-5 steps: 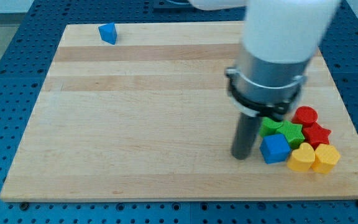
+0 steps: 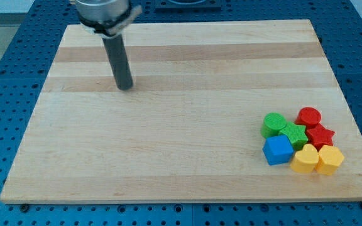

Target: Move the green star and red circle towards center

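The green star (image 2: pixel 295 133) lies in a tight cluster of blocks at the view's lower right. The red circle (image 2: pixel 308 117) sits at the cluster's top right, just above and right of the star. My tip (image 2: pixel 126 87) rests on the board at the view's upper left, far from both blocks. The rod rises from it to the arm at the view's top edge.
The cluster also holds a green circle (image 2: pixel 273 124), a red star (image 2: pixel 321 135), a blue cube (image 2: pixel 278 150), a yellow heart (image 2: pixel 305 158) and a yellow hexagon (image 2: pixel 330 159). The wooden board (image 2: pixel 187 169) lies on a blue perforated table.
My tip has moved from beside the blue cube at the lower right to the board's upper left. The blue block seen at the top left no longer shows. The cluster has not moved.
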Controlling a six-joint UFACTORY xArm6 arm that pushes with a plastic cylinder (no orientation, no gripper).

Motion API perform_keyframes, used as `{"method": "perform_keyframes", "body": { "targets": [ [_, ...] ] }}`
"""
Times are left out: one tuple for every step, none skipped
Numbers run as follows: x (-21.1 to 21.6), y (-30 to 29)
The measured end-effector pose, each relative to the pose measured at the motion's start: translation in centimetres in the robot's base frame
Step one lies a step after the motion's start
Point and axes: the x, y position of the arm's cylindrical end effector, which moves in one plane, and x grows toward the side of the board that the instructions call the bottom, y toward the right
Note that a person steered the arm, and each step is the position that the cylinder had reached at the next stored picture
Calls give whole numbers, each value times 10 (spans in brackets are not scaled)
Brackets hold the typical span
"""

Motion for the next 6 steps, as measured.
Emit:
{"method": "perform_keyframes", "body": {
  "targets": [
    [-33,-30],
    [-68,-64],
    [-110,-83],
    [-153,-84],
    [-185,-83],
    [-185,-67]
  ]
}}
